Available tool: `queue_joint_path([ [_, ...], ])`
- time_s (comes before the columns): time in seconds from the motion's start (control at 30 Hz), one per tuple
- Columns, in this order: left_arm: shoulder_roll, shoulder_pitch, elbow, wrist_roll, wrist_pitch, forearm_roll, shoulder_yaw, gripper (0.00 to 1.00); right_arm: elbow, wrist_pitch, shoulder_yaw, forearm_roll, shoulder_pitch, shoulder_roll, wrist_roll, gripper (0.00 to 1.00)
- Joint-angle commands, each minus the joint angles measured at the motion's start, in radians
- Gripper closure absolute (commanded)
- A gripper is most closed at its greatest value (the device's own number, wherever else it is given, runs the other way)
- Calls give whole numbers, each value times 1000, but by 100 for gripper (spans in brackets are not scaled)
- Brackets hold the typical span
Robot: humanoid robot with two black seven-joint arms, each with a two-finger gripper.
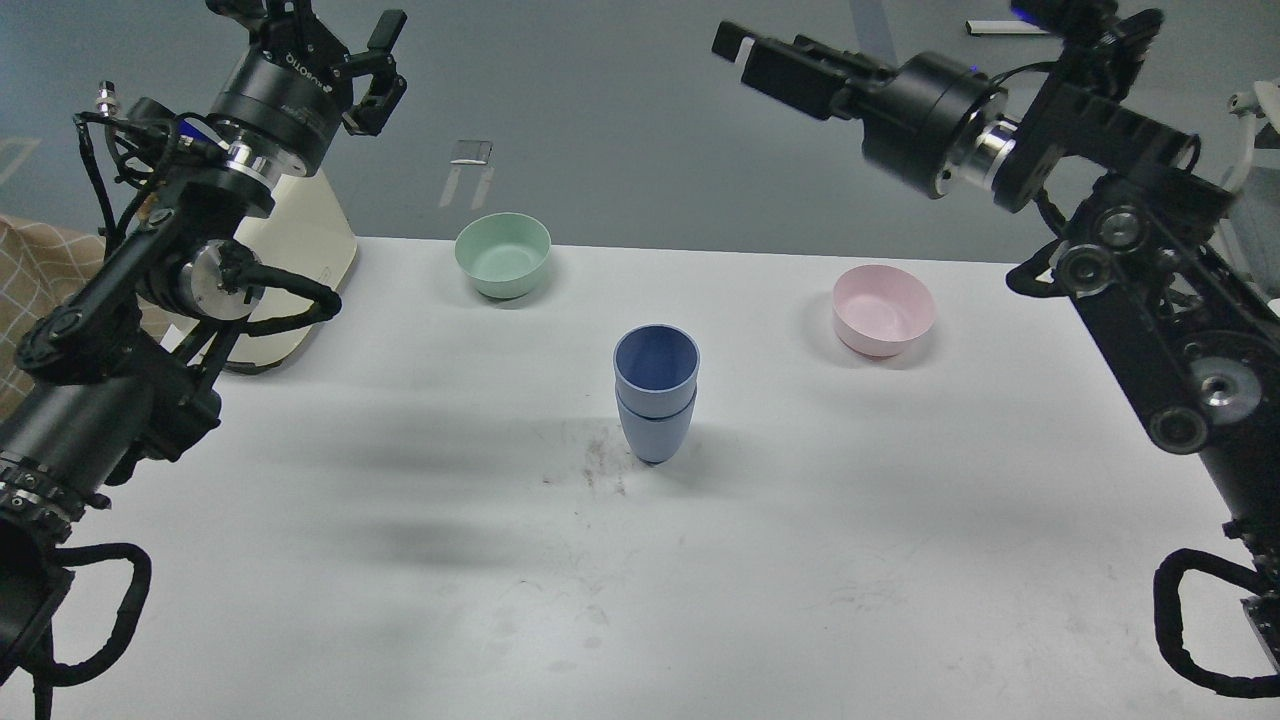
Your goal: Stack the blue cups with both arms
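Observation:
The two blue cups stand nested upright at the middle of the white table (400, 560). The upper cup (656, 365) sits inside the lower cup (655, 435); nothing touches them. My left gripper (305, 18) is raised high at the top left, far from the cups, open and empty, its tips partly cut off by the frame edge. My right gripper (735, 42) is raised high at the top right, above and behind the table, holding nothing. It shows side-on, so its fingers cannot be told apart.
A mint-green bowl (503, 255) sits at the table's back, left of centre. A pink bowl (884, 310) sits at the back right. A cream-coloured object (305, 245) stands at the left edge behind my left arm. A chair (1245, 190) stands beyond the right edge.

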Motion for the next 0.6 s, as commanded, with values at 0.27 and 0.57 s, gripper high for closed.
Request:
queue_joint_path([
  [0.27,-1,11,3,-9,2,-82,-11,2,-300,-82,294,491,-15,-13,4,0],
  [0.57,1,11,13,-7,3,-109,-62,2,-369,-120,392,794,-96,-19,4,0],
])
